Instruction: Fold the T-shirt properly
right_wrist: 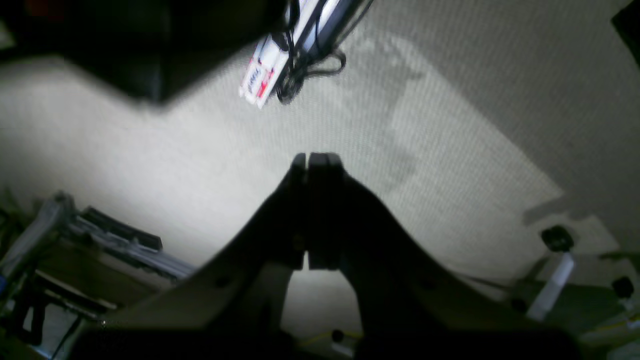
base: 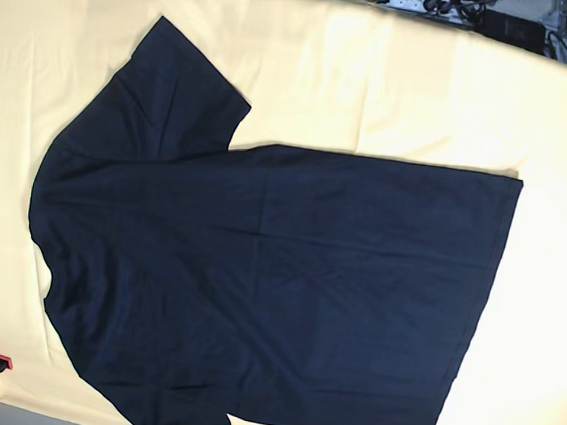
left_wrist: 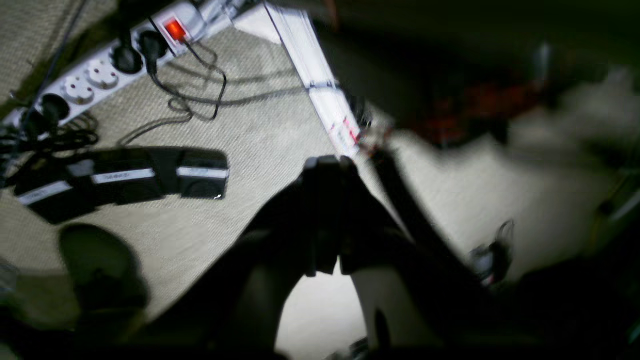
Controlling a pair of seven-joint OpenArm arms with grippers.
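Base view shows the T-shirt (base: 267, 281) flat and unfolded on the worktop (base: 395, 93); both pincers, left pincer (left_wrist: 325, 162) and right pincer (right_wrist: 316, 159), are pressed together, holding nothing. Folding has not begun; next they must descend and open.

We see a plain black T-shirt (base: 277, 282) with no print, lying on a pale yellow cloth (base: 376, 81) that covers the counter. Small red clips (base: 0, 360) show at the cloth's lower corners. Both wrist views show beige, finely woven carpet (left_wrist: 260, 125). On it we see a white power strip (left_wrist: 100, 70) with a glowing red-orange switch (left_wrist: 175, 29) and black plugs (left_wrist: 127, 57).
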